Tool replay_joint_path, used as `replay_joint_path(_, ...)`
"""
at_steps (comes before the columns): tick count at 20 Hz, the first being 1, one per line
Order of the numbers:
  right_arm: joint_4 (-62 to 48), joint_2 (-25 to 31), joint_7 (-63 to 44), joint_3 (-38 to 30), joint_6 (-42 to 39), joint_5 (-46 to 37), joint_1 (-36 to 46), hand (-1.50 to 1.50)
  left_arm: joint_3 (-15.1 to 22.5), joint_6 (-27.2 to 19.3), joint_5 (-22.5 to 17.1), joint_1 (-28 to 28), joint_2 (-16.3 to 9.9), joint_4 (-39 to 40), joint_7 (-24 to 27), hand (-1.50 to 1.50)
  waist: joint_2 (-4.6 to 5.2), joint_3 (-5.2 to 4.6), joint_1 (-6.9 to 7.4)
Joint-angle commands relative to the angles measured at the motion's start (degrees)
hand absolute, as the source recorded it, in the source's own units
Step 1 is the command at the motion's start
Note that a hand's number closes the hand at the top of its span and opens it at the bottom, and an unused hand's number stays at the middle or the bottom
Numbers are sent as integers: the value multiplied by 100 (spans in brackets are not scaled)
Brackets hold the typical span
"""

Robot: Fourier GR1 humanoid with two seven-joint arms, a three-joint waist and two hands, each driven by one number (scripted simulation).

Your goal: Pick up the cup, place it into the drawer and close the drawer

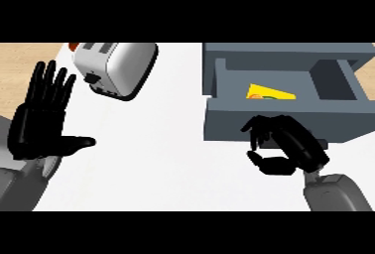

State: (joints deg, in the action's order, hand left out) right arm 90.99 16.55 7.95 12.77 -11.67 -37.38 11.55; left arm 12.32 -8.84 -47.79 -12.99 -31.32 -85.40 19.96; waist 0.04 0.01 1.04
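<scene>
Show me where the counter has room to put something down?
The widest bare patch of counter lies between the left hand and the right hand, below the toaster. A narrower strip runs between toaster and drawer. It is crowded at the drawer's front, where the right hand is, and a yellow thing lies inside.

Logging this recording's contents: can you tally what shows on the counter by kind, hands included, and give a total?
Black robot hands: 2, the left hand at the view's left, the right hand at the drawer front
White and silver toaster: 1
Open grey drawer unit: 1
Yellow cup lying in the drawer: 1
Total: 5
</scene>
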Motion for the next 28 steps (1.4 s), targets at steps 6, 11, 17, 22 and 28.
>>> replay_joint_path(6,-2667,-366,721,121,851,-1004,890,-150,-487,920,56,492,110,311,325,-150,22,0,-28)
replay_joint_path(11,-4120,-472,1077,-468,855,-895,2003,-150,-841,965,33,929,-31,-299,-75,-150,14,4,12)
replay_joint_path(17,-5777,-595,1793,-898,1209,-836,2819,-150,-1168,1590,13,947,-96,30,-112,-150,34,5,49)
replay_joint_path(22,-7000,-198,2368,-1331,1170,-719,3576,-150,-1050,1583,224,903,208,197,105,-150,87,9,153)
replay_joint_path(28,-7566,57,2156,-1463,801,-742,4379,-150,-945,1585,388,590,326,420,64,-150,138,11,236)
